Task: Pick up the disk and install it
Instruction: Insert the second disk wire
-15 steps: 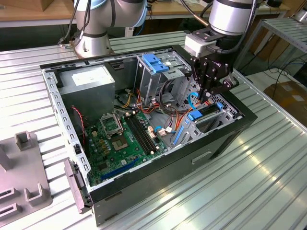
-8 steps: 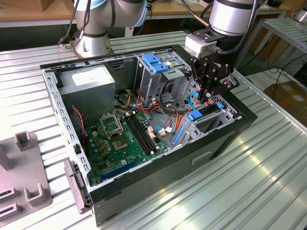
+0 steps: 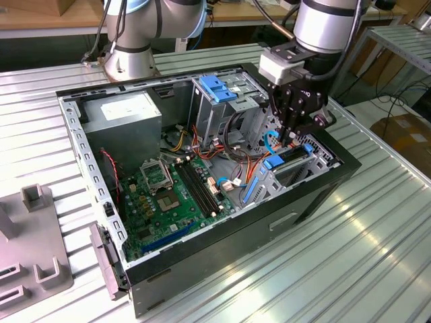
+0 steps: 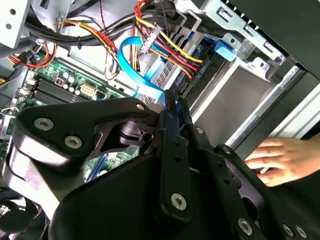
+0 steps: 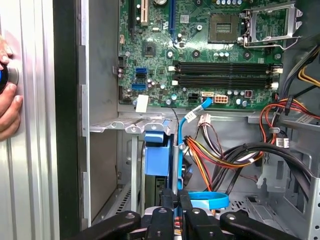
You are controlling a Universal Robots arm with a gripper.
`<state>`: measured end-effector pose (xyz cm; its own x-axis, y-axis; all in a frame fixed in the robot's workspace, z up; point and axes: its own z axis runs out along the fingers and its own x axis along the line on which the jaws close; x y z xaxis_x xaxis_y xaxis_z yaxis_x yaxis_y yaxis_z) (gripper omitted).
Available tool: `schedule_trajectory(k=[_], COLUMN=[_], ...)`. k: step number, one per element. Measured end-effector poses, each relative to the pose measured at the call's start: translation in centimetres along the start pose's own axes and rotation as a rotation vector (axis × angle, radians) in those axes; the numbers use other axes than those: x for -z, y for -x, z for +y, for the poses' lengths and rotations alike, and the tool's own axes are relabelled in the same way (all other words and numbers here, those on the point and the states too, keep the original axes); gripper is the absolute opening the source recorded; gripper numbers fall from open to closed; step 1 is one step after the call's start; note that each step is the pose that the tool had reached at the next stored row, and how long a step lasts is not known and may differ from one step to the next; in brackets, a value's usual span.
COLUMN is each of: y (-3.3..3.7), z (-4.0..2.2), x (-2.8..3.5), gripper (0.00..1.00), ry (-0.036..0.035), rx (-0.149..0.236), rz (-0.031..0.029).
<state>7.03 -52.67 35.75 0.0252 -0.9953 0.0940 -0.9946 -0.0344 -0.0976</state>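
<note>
Disk (image 3: 288,159), the flat grey metal drive edged by a bright blue plastic rail, stands on edge in the drive bay at the exterior view's right end of the open black computer case (image 3: 202,262), fully down between the bay's metal walls. You are on the install step, as I read it: the pick-up is done and the disk is seated, but the blue cable at the jaws is still to be plugged in.

Going from the exterior view's left: the green motherboard (image 3: 168,202) lies on the case floor, then the metal drive cage with its blue plastic latch (image 3: 217,89), then loose orange and red cables (image 3: 249,168) just beside the bay, then the disk.

Your black tool (image 3: 291,138) hangs right above the disk's top edge, jaws drawn close together; I cannot tell whether they touch the rail. Seating called for a straight push along the bay guides, clear of the cables.

The silver arm (image 3: 323,23) reaches in from the far side, wrist pointing straight down. A person's hand (image 4: 285,160) rests on the ribbed metal counter (image 3: 337,269) outside the case wall.
</note>
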Motion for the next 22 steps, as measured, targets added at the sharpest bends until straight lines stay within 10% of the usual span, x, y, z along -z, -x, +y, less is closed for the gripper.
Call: schedule_trajectory(k=[6, 12, 22], y=[-0.97, -1.20, -2.74], z=[0.05, 0.09, 0.31], x=[-0.23, -0.32, -0.83], gripper=[0.16, 0.16, 0.16], ry=[-0.0092, -0.0477, -0.0567], rx=[-0.004, -0.009, -0.015], rz=[-0.0373, -0.0542, -0.0943])
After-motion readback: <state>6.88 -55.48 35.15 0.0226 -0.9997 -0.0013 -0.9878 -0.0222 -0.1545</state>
